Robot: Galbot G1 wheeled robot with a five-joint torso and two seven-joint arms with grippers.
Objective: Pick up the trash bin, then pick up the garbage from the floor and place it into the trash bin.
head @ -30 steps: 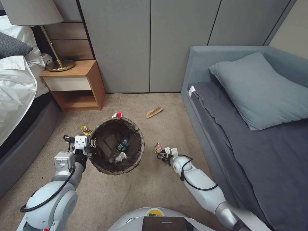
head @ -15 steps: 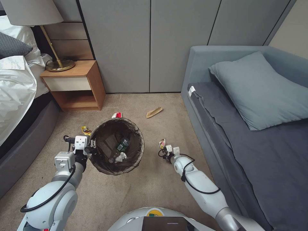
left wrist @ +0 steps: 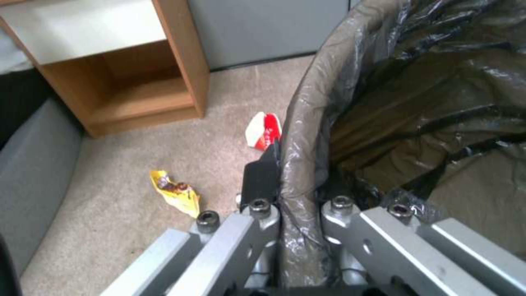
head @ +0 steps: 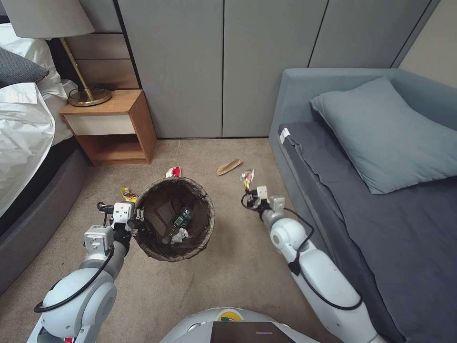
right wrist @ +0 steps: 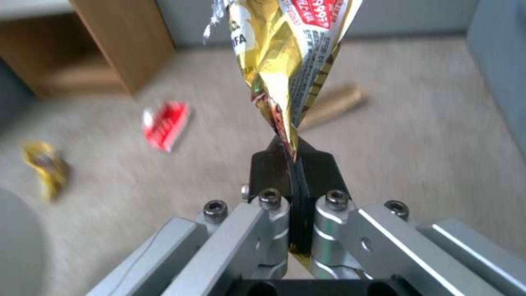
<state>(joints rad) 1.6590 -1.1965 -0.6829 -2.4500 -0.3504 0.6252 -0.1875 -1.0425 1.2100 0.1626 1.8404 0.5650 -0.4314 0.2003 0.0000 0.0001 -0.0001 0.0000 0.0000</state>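
Observation:
The trash bin (head: pixel 210 210), lined with a dark bag, hangs off the carpet with my left gripper (head: pixel 136 214) shut on its near-left rim (left wrist: pixel 307 135). Inside lie a green-label bottle (head: pixel 179 221) and a white tissue (head: pixel 180 235). My right gripper (head: pixel 253 194) is raised to the right of the bin, shut on a yellow snack wrapper (right wrist: pixel 285 49) that sticks up from its fingers. On the floor are a red-white carton (head: pixel 173 171), a yellow wrapper (head: pixel 127 194) and a tan paper scrap (head: pixel 229 166).
A wooden nightstand (head: pixel 112 126) with a brass lamp (head: pixel 88 95) stands at the back left beside a white bed (head: pixel 24 143). A grey daybed (head: pixel 333 200) with a pillow runs along the right. Grey wall panels close the back.
My right gripper has lifted the yellow snack wrapper up and moved it forward, away from me. The left arm and the bin have barely shifted.

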